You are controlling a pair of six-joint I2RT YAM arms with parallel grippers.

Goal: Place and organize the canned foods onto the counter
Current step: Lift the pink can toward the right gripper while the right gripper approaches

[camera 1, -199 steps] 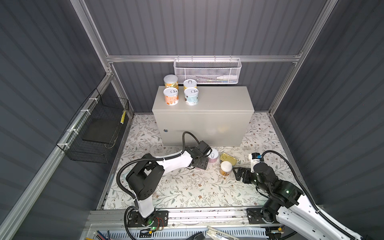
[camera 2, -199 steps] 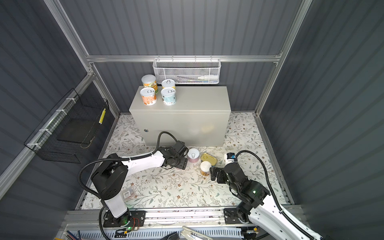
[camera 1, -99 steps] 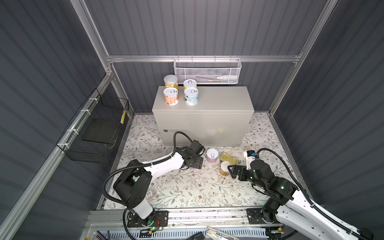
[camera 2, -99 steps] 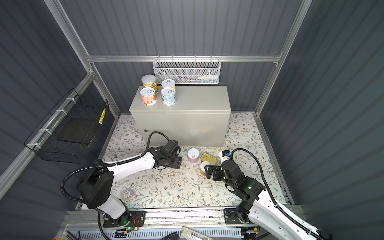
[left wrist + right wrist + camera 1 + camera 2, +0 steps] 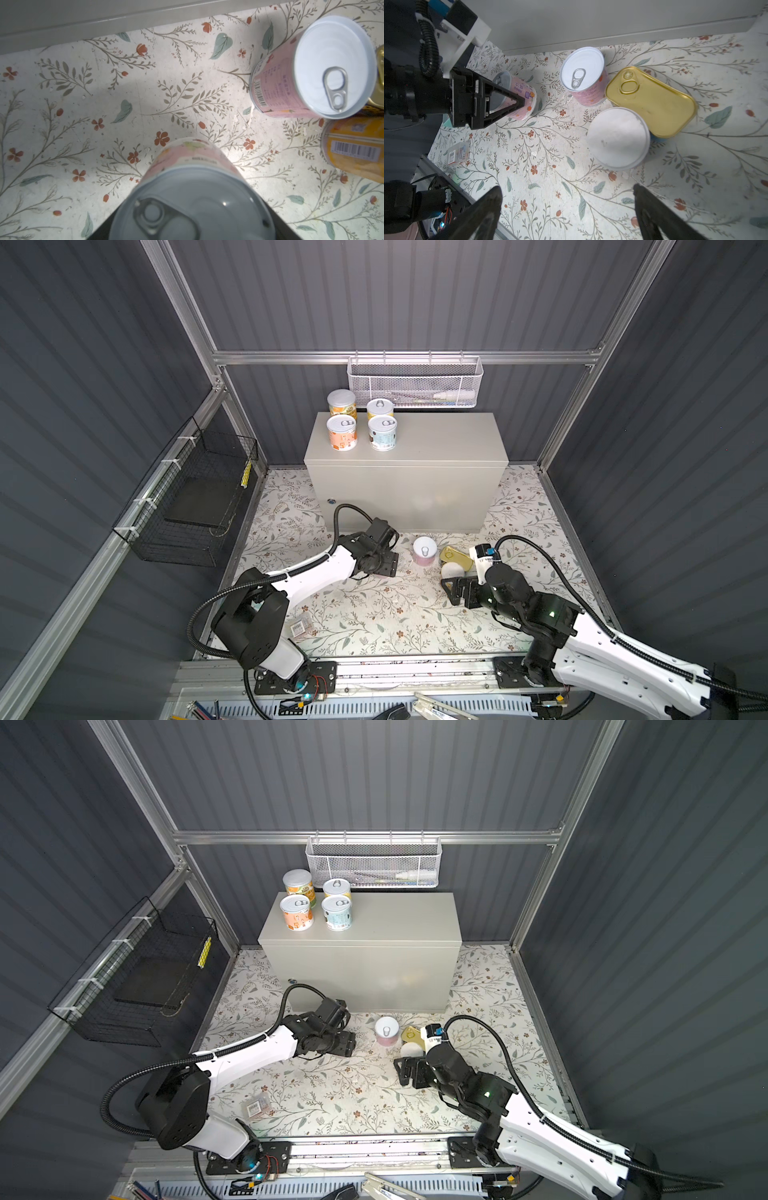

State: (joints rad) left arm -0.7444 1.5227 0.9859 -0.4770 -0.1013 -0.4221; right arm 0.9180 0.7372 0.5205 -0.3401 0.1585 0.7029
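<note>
Left end effector pinches a pink can and has pulled back with it; the worktop stands above, so a lift likely follows. Right end effector, spread wide, has advanced; the white-lidded can sits just ahead.

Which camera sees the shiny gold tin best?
The right wrist view: the gold tin shows nearly whole, lid and pull ring plain. In both top views it is small, partly behind the right arm. The left wrist view catches only a sliver at its edge.
</note>
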